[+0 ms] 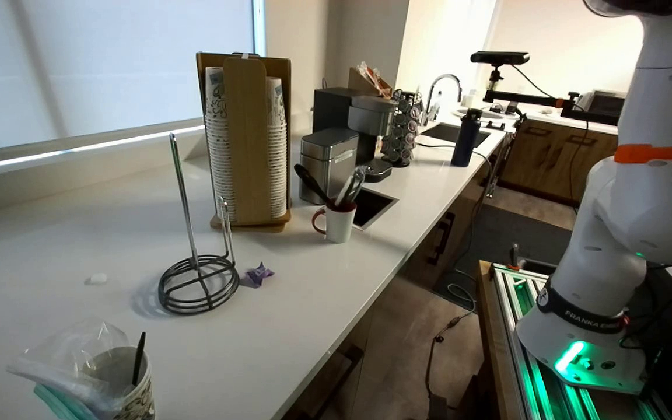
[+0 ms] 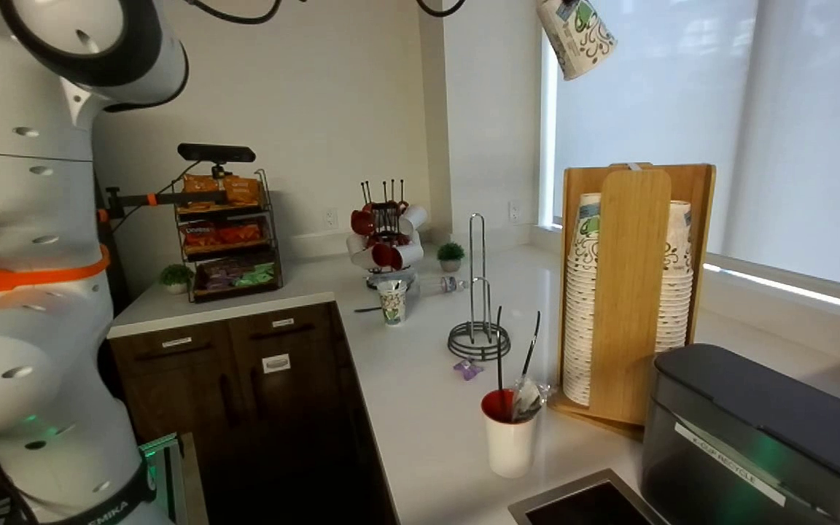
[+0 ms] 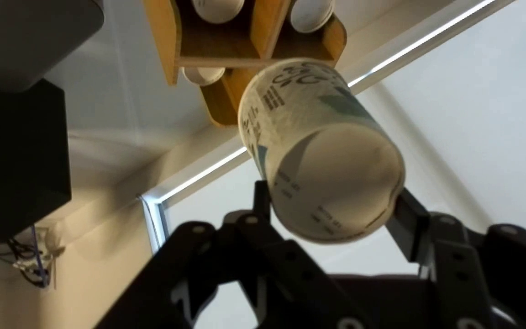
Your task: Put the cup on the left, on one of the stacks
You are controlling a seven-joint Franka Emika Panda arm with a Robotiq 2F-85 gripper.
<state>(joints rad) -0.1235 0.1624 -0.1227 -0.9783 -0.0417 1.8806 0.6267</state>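
A white paper cup with a printed leaf-and-swirl pattern (image 3: pixel 308 105) is between the black fingers of my gripper (image 3: pixel 336 203) in the wrist view. The fingers touch both its sides, and its base faces the camera. In an exterior view the cup (image 2: pixel 579 40) hangs tilted in the air at the top edge, above the wooden cup holder (image 2: pixel 631 292); the gripper there is almost all out of frame. The holder has stacks of upside-down cups, such as the left stack (image 1: pixel 219 151) and right stack (image 1: pixel 277 157). Cup bases (image 3: pixel 311 13) in the holder show beyond the held cup.
Beside the holder stand a wire stand (image 1: pixel 199 286), a red-and-white mug with utensils (image 1: pixel 340 221) and a metal bin (image 1: pixel 329 163). A coffee machine (image 1: pixel 371 122) is farther along. Another patterned cup (image 2: pixel 392 302) stands on the counter. The window blind (image 1: pixel 102 64) is behind.
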